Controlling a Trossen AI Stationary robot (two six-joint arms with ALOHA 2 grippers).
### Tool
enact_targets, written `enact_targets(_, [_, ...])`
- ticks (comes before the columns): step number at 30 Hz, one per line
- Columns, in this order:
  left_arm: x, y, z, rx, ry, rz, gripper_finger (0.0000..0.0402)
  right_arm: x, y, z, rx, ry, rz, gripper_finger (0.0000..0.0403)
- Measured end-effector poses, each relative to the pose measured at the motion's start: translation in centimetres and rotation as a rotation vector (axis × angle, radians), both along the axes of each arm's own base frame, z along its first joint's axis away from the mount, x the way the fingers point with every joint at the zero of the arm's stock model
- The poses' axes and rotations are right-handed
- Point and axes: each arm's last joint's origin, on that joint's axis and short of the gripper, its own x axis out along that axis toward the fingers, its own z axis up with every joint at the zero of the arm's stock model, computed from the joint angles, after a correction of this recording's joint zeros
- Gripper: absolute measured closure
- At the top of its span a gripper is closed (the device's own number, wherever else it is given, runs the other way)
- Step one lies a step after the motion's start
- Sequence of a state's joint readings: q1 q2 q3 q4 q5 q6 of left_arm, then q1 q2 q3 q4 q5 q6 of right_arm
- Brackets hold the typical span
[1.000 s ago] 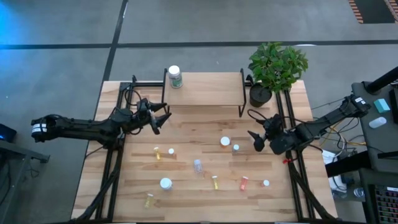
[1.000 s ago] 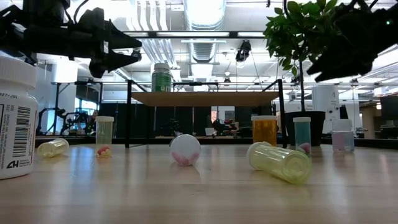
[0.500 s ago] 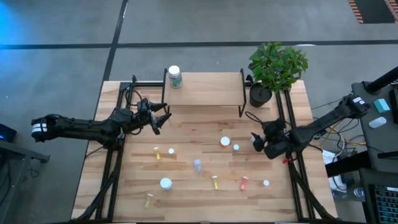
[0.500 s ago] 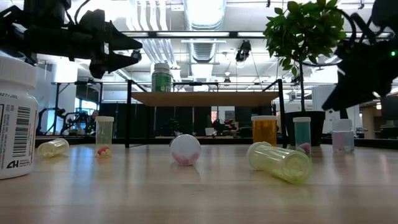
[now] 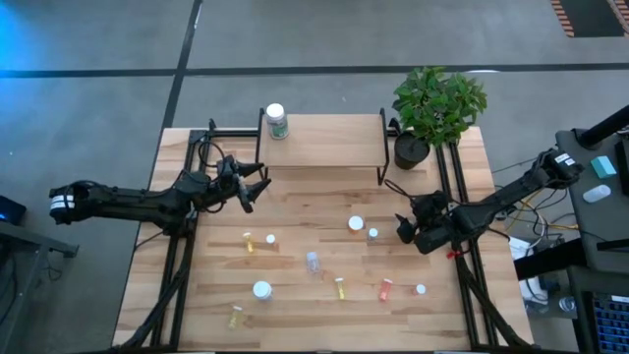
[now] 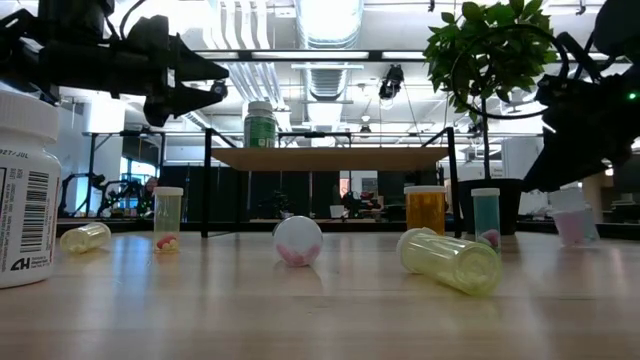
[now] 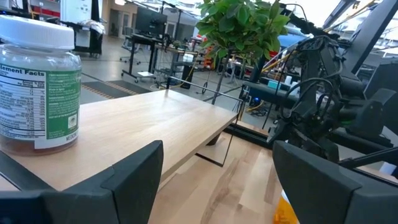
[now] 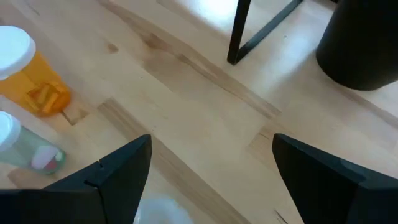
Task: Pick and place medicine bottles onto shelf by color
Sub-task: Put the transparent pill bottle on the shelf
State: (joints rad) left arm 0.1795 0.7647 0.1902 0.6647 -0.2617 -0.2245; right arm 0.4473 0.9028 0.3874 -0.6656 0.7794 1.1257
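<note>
The shelf (image 5: 324, 143) stands at the table's far side, and one white-capped bottle with a green label (image 5: 276, 120) stands upright on its left end. Several small medicine bottles stand or lie on the tabletop, among them an orange one (image 8: 28, 78) and a greenish one (image 8: 28, 149). My left gripper (image 5: 257, 185) hovers open and level near the shelf's left end, short of the labelled bottle (image 7: 38, 84). My right gripper (image 5: 405, 228) is open and slants down over a small clear bottle with pink contents (image 6: 573, 218), which leans. My right gripper comes slanting down from the table's right side onto the small bottle's top (image 6: 566, 196). Which finger meets it cannot be told, since the gripper's dark body covers that spot. The bottle leans to the left with its base on the table.
A potted plant (image 5: 435, 106) stands at the shelf's right end, its black pot (image 8: 364, 43) just beyond my right gripper. A shelf leg (image 8: 239, 31) stands close by. A large white bottle (image 6: 25, 190) stands near the table's front left. Black frame rails (image 5: 177, 265) run along both table sides.
My right gripper has sunk toward the table and tipped further downward, staying open. It has come onto the small pinkish bottle, which stood upright before and now leans, shifted a little toward the table's right edge.
</note>
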Motion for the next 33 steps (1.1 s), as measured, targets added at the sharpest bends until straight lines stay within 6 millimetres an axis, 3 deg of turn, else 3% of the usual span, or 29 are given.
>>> enact_targets(10, [0.0, 0.0, 0.0, 0.000, 0.000, 0.000, 0.0116, -0.2, 0.2, 0.3, 0.078, 0.010, 0.048, 0.0078])
enact_targets(19, [0.0, 0.0, 0.0, -0.001, 0.001, -0.001, 0.0116, -0.7, 0.6, 2.0, 0.084, 0.028, 0.074, 0.0079])
enact_targets(33, [0.0, 0.0, 0.0, -0.005, -0.001, -0.001, 0.0116, -2.1, 1.6, 1.5, 0.152, 0.084, 0.048, 0.0079])
